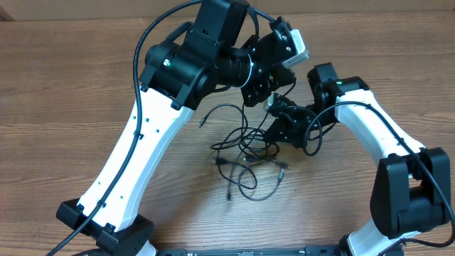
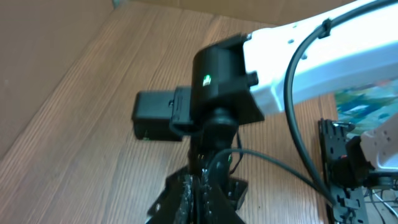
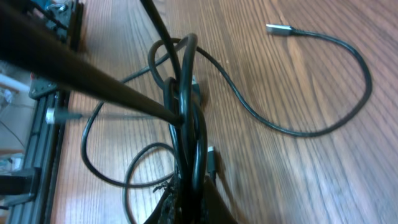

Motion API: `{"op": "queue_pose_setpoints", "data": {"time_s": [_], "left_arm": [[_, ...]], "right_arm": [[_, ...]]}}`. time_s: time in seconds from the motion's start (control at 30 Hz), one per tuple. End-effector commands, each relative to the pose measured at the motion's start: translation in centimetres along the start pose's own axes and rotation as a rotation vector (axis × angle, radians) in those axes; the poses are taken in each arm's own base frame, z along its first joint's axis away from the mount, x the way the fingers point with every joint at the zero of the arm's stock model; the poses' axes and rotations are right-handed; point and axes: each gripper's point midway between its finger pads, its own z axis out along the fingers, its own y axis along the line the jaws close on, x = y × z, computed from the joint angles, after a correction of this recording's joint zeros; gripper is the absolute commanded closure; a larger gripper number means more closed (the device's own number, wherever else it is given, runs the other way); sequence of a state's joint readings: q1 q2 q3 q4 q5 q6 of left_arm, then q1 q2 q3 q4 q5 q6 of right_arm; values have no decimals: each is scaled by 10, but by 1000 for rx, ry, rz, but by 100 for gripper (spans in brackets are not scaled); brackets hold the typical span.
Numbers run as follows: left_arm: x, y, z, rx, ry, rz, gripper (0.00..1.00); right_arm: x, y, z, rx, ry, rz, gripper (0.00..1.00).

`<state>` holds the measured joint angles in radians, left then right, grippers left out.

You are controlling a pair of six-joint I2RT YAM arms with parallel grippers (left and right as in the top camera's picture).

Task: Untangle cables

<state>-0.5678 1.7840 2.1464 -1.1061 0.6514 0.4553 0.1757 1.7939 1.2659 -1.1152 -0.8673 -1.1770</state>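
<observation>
Left gripper (image 2: 198, 202), at upper centre of the overhead view, has its jaws pressed narrow; any cord between them is hidden. The cables (image 1: 245, 153) lie tangled mid-table. Right gripper (image 3: 189, 208), just right of them, pinches a bundle of their strands.

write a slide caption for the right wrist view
Right gripper pinching bundled black cables, one plug-tipped end loose on the wooden table

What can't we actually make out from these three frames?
- Left jaws open or shut: left wrist view crops them at the bottom edge; overhead, the left arm covers them.
- Right jaws: right wrist view, the cables bury them at the bottom edge.
- Cable count and crossings: overhead too small, part under the right arm.
- Dark bar, right wrist view: blurred, unidentifiable.
</observation>
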Motion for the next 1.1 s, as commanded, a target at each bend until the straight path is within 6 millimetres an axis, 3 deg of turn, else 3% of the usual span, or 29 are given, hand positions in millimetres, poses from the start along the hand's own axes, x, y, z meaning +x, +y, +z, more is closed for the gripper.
{"op": "queue_pose_setpoints", "data": {"time_s": [0.0, 0.1, 0.2, 0.27, 0.47, 0.5, 0.63, 0.77, 0.93, 1.07], "left_arm": [[3, 2, -17, -84, 38, 23, 86], [13, 3, -18, -100, 82, 2, 85], [20, 0, -18, -90, 107, -16, 75], [28, -5, -18, -70, 138, -39, 55], [42, -19, -20, -17, 190, -88, 21], [47, -23, -21, -3, 212, -105, 0], [54, -26, -22, 6, 240, -121, 0], [60, -18, -24, -46, 272, -115, 0], [69, -1, -28, -141, 323, -103, 0], [69, 0, -28, -147, 322, -101, 0]], "right_arm": [[6, 5, -16, -19, -20, 98, 96], [4, 12, -34, -28, -40, 173, 96], [-7, 17, -51, -19, -87, 187, 96], [-24, 25, -70, 6, -130, 164, 96], [-60, 48, -104, 74, -159, 88, 96], [-72, 53, -114, 103, -173, 99, 96], [-94, 67, -137, 173, -200, 79, 96], [-106, 88, -150, 215, -229, 71, 96], [-101, 102, -161, 311, -194, 105, 96], [-96, 106, -167, 372, -166, 127, 96]]}}
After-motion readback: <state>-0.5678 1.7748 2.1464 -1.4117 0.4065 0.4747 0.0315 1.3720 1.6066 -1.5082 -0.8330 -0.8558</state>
